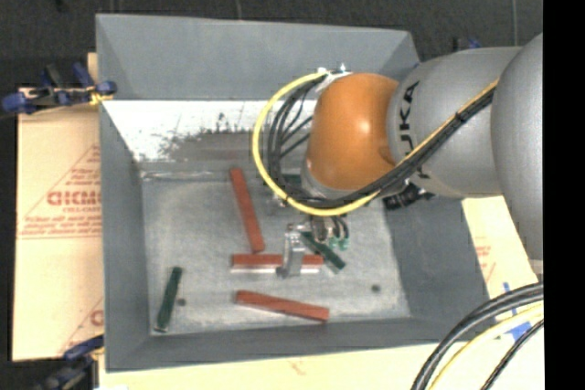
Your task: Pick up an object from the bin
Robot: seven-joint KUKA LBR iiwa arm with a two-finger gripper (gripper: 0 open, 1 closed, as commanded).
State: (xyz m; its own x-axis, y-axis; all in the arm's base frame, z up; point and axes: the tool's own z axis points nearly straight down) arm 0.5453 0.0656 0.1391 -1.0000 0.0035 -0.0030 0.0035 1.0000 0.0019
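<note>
My gripper (292, 260) hangs low in the middle of the bin, its metal fingers down on a flat reddish-brown stick (256, 261) that lies crosswise on the floor. A small dark green piece (331, 257) lies just right of the fingers, partly under the wrist. A second reddish-brown stick (247, 210) slants up and to the left from the first one. A third reddish-brown stick (281, 306) lies below the gripper near the bin's front wall.
A dark green stick (168, 298) lies in the front left corner of the bin. The arm with its orange cover and cables covers the bin's back right part.
</note>
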